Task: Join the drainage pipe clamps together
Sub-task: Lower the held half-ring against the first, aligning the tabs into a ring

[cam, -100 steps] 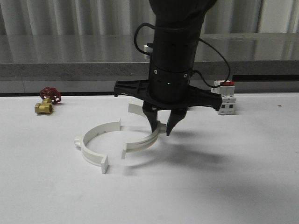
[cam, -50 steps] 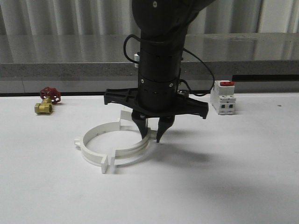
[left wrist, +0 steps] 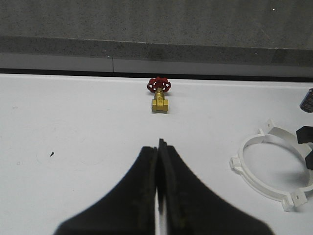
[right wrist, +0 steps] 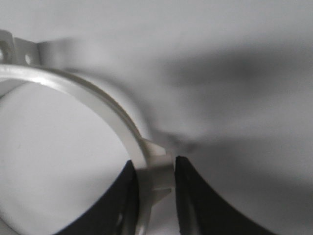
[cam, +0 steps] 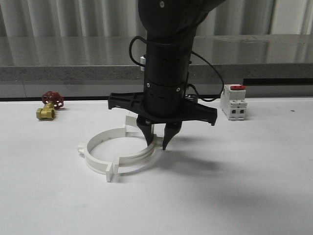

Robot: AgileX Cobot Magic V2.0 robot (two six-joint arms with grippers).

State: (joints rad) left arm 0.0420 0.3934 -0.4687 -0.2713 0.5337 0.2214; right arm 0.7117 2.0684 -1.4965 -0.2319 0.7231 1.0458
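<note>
Two white half-ring drainage pipe clamps, the left on the white table and the right held just above it, have their end tabs close to forming one ring. The left half (cam: 95,147) lies free. My right gripper (cam: 156,143) points straight down on the right half (cam: 142,155), its fingers pinching the band at a small rib. In the right wrist view the gripper (right wrist: 155,166) is shut on the clamp band (right wrist: 98,93), with an end tab (right wrist: 24,54) showing further along. The ring (left wrist: 254,169) also shows in the left wrist view. My left gripper (left wrist: 159,144) hangs shut and empty over bare table, well away from the ring.
A brass valve with a red handwheel (cam: 49,106) (left wrist: 159,95) sits at the back left. A white breaker block with a red top (cam: 234,102) stands at the back right. A grey ledge (cam: 49,73) runs along the table's far edge.
My right gripper slid left with the right half-ring until its ends came close to the left half, narrowing the gap. Over the last half second nothing has visibly moved.
</note>
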